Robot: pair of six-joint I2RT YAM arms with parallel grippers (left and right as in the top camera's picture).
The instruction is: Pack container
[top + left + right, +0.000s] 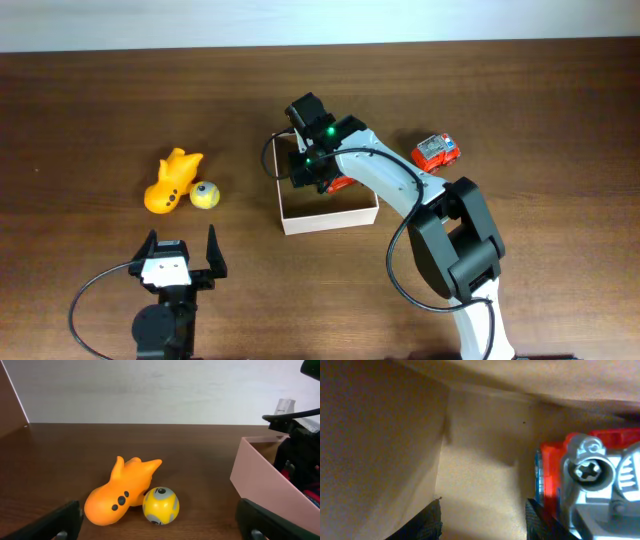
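The container [330, 220] is a small square box with white walls in the middle of the table; its brown inside fills the right wrist view [480, 470], and its wall shows in the left wrist view [265, 482]. My right gripper [318, 167] is down inside it, half open [482, 515], with nothing between the fingers. A red toy car [590, 475] lies in the box just right of the right finger; it also shows in the overhead view [341, 185]. My left gripper [181, 254] is open and empty [161, 531] near the front edge.
An orange toy animal [171, 181] and a yellow-grey ball [205, 195] lie together at the left, just ahead of my left gripper [122, 492], [160, 505]. A second red toy car [436, 151] sits on the table right of the container.
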